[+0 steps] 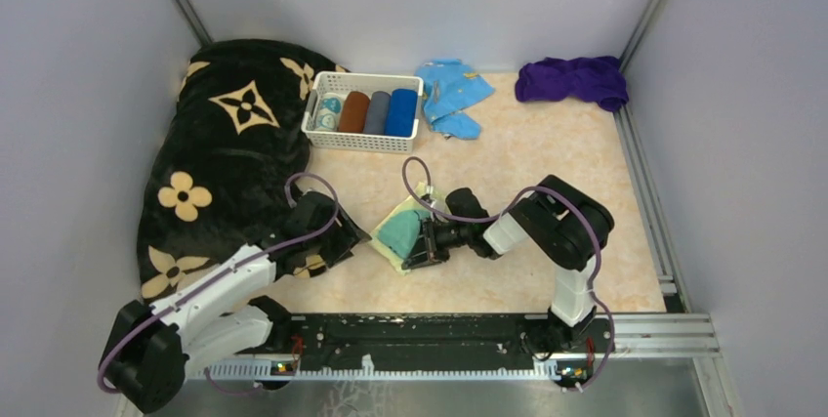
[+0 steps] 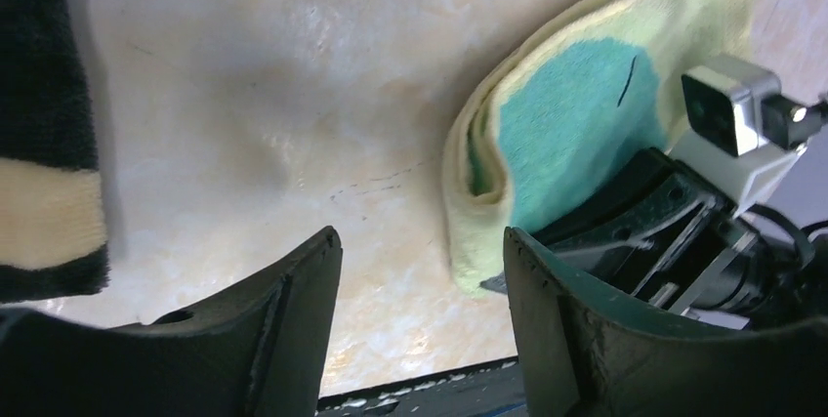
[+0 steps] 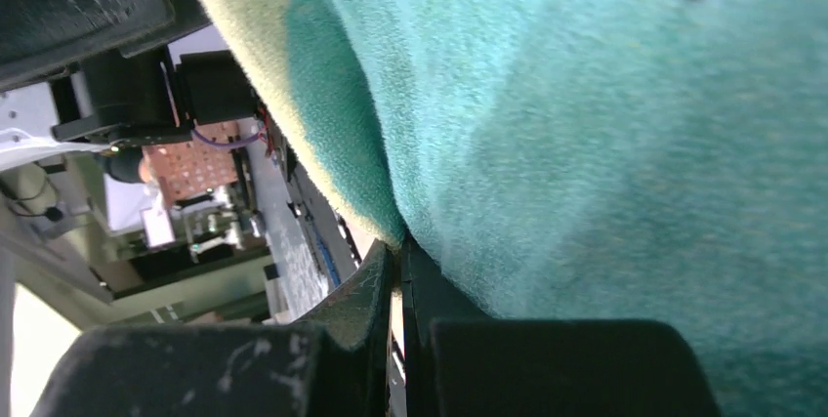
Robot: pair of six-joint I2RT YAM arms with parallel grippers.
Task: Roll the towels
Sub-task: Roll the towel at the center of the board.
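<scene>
The right claw (image 3: 398, 261) is pinched on an edge of the pale yellow towel (image 1: 398, 231). Its fingers nearly meet, with only cloth between them, which to my eye is the grip you'd want for turning that edge over to start a roll. The towel lies folded near the middle of the table (image 1: 547, 163), teal patch up.

The left claw (image 2: 420, 241) holds nothing. Its jaws are spread wide, low over the table just beside the towel's folded side, probably ready to steady the cloth so it doesn't slide. Its arm reaches past the black blanket (image 1: 225, 153) on the left.

Farther back, the royal blue towel (image 1: 401, 111) sits rolled in the white basket (image 1: 361, 142). The dark purple towel (image 1: 573, 79) is bunched, unrolled, in the far right corner.
</scene>
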